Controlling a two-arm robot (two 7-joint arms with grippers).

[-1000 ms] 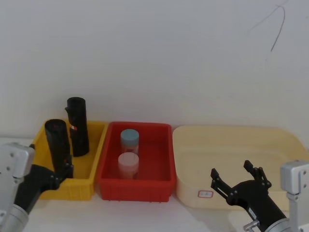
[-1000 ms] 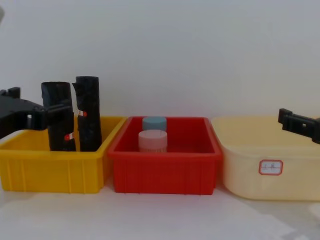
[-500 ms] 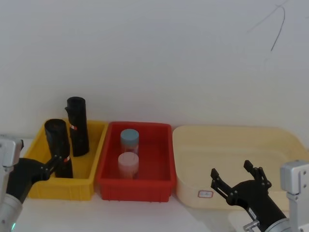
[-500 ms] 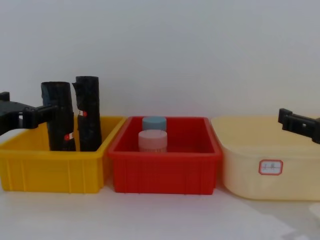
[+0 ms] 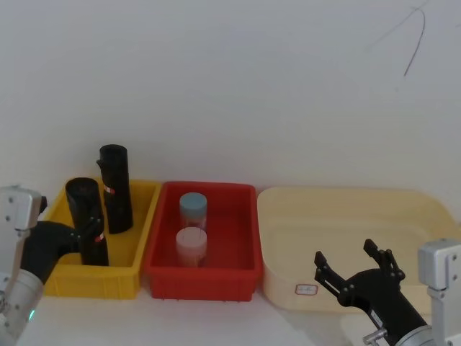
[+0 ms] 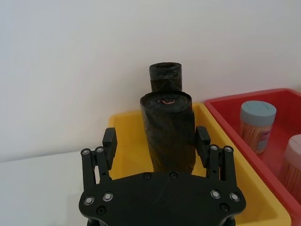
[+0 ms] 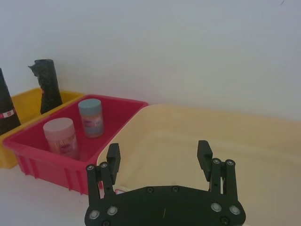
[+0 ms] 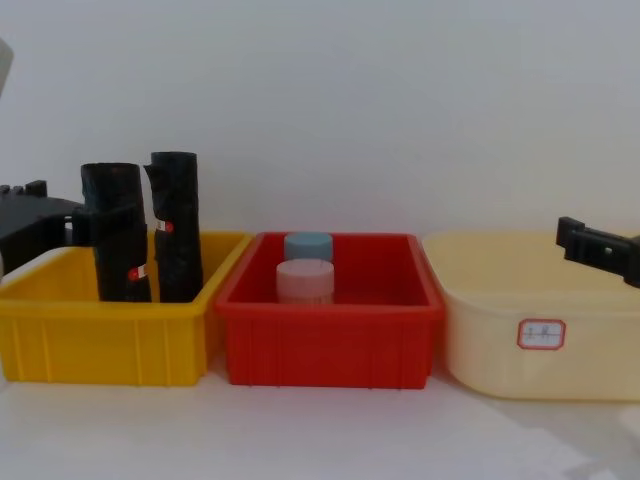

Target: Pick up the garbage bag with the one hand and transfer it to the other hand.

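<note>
1. My left gripper (image 6: 156,136), jaws wide, straddles the garbage bag (image 5: 88,223), upright at the yellow bin's (image 5: 94,274) front left.
2. My right gripper (image 5: 353,265) hovers wide-jawed at the cream tub's (image 5: 346,223) near edge.
3. Closing off-centre could topple the bag against the ragged roll (image 5: 115,191).

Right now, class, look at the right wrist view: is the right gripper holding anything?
No: the right gripper is open and empty, pointing toward the cream tub.
</note>
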